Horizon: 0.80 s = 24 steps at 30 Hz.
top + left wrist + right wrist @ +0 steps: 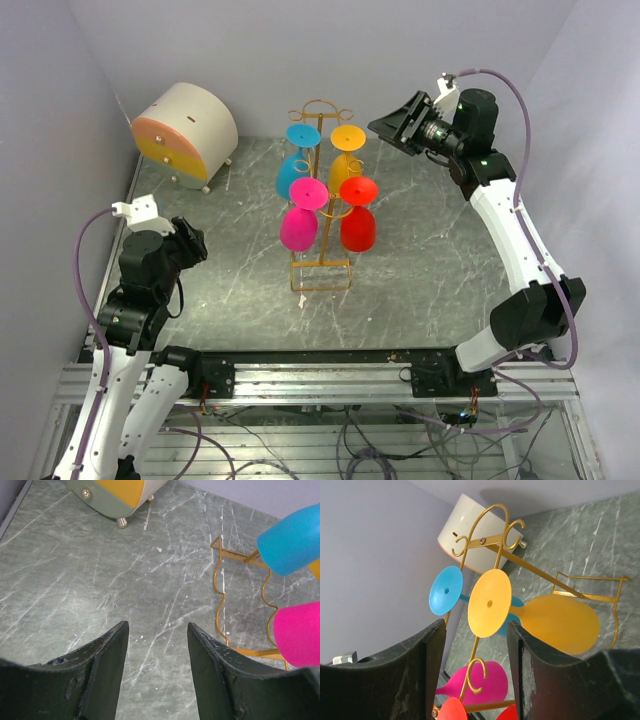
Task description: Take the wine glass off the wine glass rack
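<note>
Centrally, glossy yellow wine glass on curled gold-wire rack; left end effector, right end effector both agape.

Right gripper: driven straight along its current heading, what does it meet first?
Likely the yellow wine glass: its round foot sits centred ahead of the open right gripper. Depth is unclear.

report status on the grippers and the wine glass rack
Left gripper open, clear of wine glass rack. Right gripper open, facing yellow glass, not touching. Nothing lifted off yet; blue glass crowds yellow.
</note>
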Available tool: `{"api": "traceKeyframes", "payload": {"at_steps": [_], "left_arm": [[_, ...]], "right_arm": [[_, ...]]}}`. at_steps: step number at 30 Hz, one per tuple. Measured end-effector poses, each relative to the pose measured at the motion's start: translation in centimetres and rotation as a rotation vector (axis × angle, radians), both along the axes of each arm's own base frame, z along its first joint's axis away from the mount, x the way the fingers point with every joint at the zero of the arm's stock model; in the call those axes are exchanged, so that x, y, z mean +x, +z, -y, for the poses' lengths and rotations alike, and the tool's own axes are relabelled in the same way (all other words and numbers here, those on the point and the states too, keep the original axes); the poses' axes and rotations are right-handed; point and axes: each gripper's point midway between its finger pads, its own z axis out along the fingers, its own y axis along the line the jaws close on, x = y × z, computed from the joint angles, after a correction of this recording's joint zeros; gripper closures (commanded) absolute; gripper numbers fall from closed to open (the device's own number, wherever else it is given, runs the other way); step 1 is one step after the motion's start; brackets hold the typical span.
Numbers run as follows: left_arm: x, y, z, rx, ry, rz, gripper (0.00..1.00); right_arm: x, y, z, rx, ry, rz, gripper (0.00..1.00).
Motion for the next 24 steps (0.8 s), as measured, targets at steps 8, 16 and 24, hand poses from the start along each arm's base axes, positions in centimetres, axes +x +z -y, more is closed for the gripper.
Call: {"api": "traceKeyframes", "payload": {"at_steps": [8, 16, 24], "left_arm": [[0.0, -0.1, 0.0, 0.000, 0.000, -0.002, 0.39], [0.0, -0.2, 0.0, 0.001, 0.000, -0.006, 0.39], [0.1, -0.2, 0.0, 0.001, 0.000, -0.007, 0.39]], "right_arm": [[0.4, -1.9, -1.1, 0.007, 0.076, -0.052, 0.53], [0.6, -2.8, -1.1, -0.014, 0.075, -0.069, 0.55], [1.5, -4.3, -1.4, -0.018, 0.084, -0.094, 0.59]]}}
